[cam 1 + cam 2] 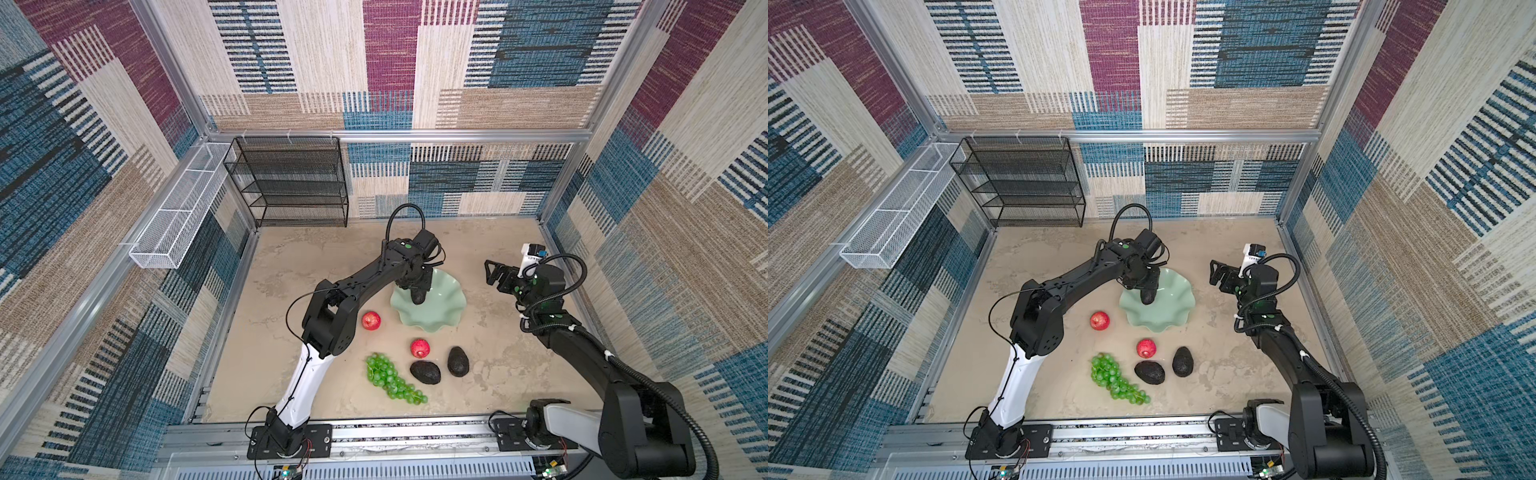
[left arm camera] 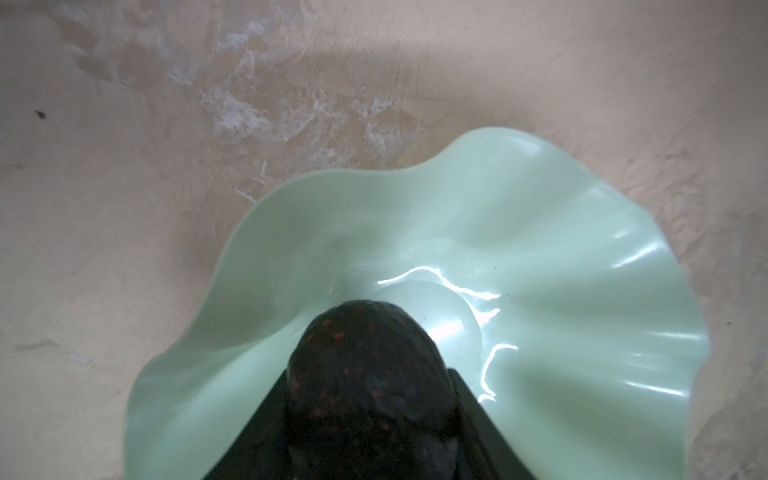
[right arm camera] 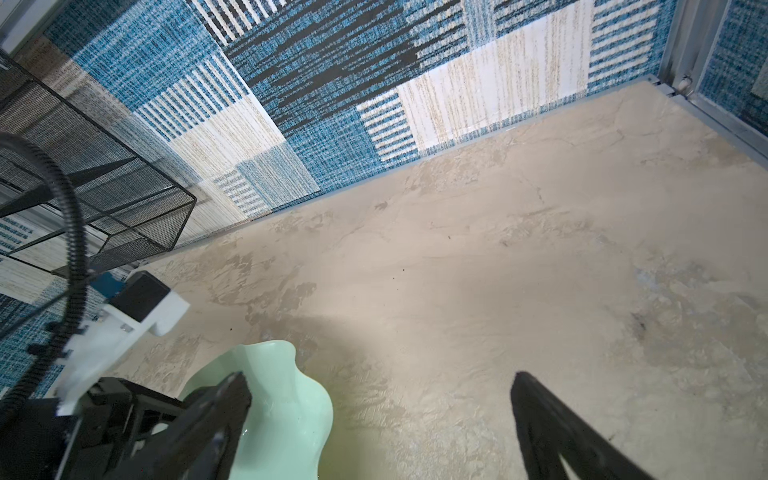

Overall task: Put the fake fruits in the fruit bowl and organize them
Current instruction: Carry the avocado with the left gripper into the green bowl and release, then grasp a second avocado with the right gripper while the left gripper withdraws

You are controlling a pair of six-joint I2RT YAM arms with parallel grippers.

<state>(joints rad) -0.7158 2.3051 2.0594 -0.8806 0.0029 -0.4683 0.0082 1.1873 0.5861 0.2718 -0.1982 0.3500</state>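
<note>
The left gripper point(image 1: 417, 291) is closed on an avocado point(image 2: 370, 374), which hangs over the flat centre of the bowl point(image 2: 582, 249), directly below the hand. Whether the fruit already touches the glaze, I cannot tell. I think the good way is to lower it until it rests on that flat centre, then open the jaws slowly and lift straight up, because the glossy sloping sides may let it roll. The right gripper point(image 1: 489, 273) hangs wide open and empty, just beside the bowl's rim. The apples point(image 1: 371, 321), grapes point(image 1: 392, 378) and other avocados point(image 1: 425, 372) wait on the table point(image 1: 282, 257), back from the left hand toward its arm's base.
</note>
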